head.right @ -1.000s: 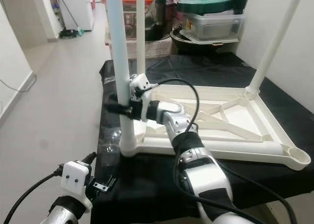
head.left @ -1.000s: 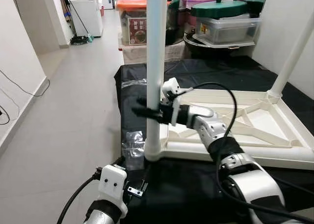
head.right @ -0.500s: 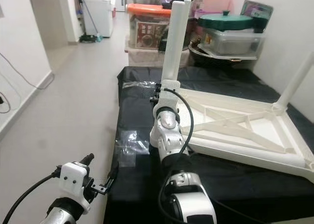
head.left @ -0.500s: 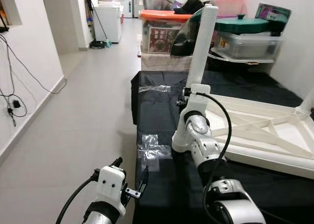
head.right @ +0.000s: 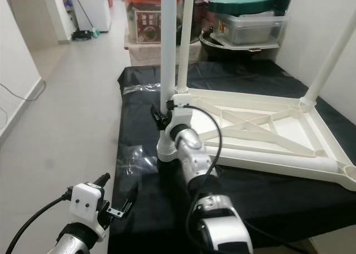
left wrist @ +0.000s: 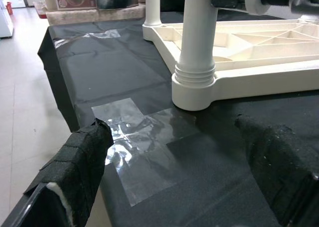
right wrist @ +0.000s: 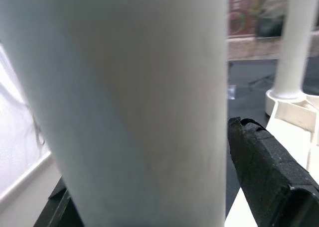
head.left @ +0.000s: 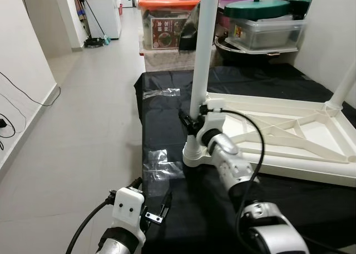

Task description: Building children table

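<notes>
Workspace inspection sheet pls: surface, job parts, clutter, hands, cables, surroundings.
Surface: black cloth covers the work table, with clear tape patches on it.
Job's things: white tabletop lies upside down; near-corner leg stands upright in its socket; other legs also stand.
Clutter: nothing seen on the cloth.
Hands: right hand open around the near-corner leg low down; left hand open, low at the table's near edge, holding nothing.
Cables: black cable loops along the right arm; wall cable trails to the floor.
Surroundings: storage bins, a green-lidded pot, tiled corridor.
</notes>
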Controlling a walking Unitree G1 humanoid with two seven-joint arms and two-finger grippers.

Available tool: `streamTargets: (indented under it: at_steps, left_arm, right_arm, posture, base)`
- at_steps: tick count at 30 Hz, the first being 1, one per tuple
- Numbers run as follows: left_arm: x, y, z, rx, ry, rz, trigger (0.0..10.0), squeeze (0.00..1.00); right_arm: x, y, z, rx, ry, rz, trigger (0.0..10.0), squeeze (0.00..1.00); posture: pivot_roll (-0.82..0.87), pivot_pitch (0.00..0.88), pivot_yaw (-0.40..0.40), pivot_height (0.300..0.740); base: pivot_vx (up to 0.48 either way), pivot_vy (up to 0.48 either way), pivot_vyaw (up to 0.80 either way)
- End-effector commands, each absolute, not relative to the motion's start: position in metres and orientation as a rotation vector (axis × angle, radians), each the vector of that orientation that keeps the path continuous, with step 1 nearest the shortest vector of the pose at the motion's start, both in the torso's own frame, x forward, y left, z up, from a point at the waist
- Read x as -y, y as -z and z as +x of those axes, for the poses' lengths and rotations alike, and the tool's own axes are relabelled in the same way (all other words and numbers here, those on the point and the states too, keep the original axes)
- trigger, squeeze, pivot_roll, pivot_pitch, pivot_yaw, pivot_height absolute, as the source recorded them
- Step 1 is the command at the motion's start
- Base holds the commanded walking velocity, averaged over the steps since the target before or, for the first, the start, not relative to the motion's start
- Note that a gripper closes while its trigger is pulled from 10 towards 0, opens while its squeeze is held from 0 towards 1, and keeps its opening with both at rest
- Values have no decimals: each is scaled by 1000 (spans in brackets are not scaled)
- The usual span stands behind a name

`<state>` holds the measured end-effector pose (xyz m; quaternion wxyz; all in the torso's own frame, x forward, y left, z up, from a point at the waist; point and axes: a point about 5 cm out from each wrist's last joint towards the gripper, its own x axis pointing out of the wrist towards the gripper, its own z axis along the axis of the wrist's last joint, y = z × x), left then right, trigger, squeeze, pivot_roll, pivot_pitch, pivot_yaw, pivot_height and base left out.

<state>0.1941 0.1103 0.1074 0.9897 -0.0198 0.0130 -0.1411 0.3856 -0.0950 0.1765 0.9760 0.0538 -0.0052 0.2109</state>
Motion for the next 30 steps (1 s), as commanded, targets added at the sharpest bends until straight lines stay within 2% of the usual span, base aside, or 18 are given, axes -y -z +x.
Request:
streamTargets:
  at_steps: [1,2,6,8,9,13,20,21,22,23,28,29,30]
  left_arm:
    - [-111,-105,194,-40,281,-40,10000,0]
    - [-111,-105,194,-40,281,-40,10000,0]
    - [-111,-105,195,-40,280,-37,10000,0]
    - [-111,-105,195,-39,280,-36,10000,0]
    - [-111,-105,195,-39,280,-36,10000,0]
    - [-111,-105,195,-39,277,-34,10000,0]
    - [-111,-105,194,-41,278,-34,10000,0]
    - [-111,-105,194,-41,279,-34,10000,0]
    - [-111,-105,194,-41,279,-35,10000,0]
    - [-110,-105,194,-41,279,-35,10000,0]
    - [-110,-105,194,-41,278,-36,10000,0]
    - [-110,-105,194,-42,278,-37,10000,0]
    - [-110,-105,194,-42,278,-37,10000,0]
  right_arm:
    - [100,-188,388,-9,-664,137,10000,0]
    - [100,-188,388,-9,-664,137,10000,0]
    - [97,-192,378,-74,-1072,50,10000,0]
    - [94,-192,372,-81,-1210,-4,10000,0]
    - [94,-192,372,-81,-1210,-4,10000,0]
    - [81,-196,359,-120,-1513,9,10000,0]
    - [70,-200,355,-140,-1643,40,10000,0]
    - [68,-199,354,-143,-1661,35,4549,0]
    - [67,-199,354,-145,-1670,31,4549,0]
    - [67,-196,355,-153,-1651,28,0,0]
    - [67,-188,361,-141,-1499,32,0,0]
    - [67,-187,367,-87,-1356,55,0,0]
    - [67,-187,367,-87,-1356,55,0,0]
  posture:
    - [23,0,-9,740]
    - [23,0,-9,740]
    - [30,0,-11,740]
    - [30,0,-11,740]
    - [30,0,-11,740]
    - [39,0,-16,740]
    - [43,0,-17,740]
    - [43,0,-17,740]
    - [43,0,-19,740]
    - [43,0,-19,740]
    - [43,0,-19,740]
    - [43,0,-19,740]
    - [43,0,-19,740]
  base:
    - [0,0,0]
    - [0,0,0]
    - [0,0,0]
    - [0,0,0]
    - [0,0,0]
    - [0,0,0]
    - [0,0,0]
    - [0,0,0]
    - [0,0,0]
    - [0,0,0]
    - [0,0,0]
    - [0,0,0]
    - [0,0,0]
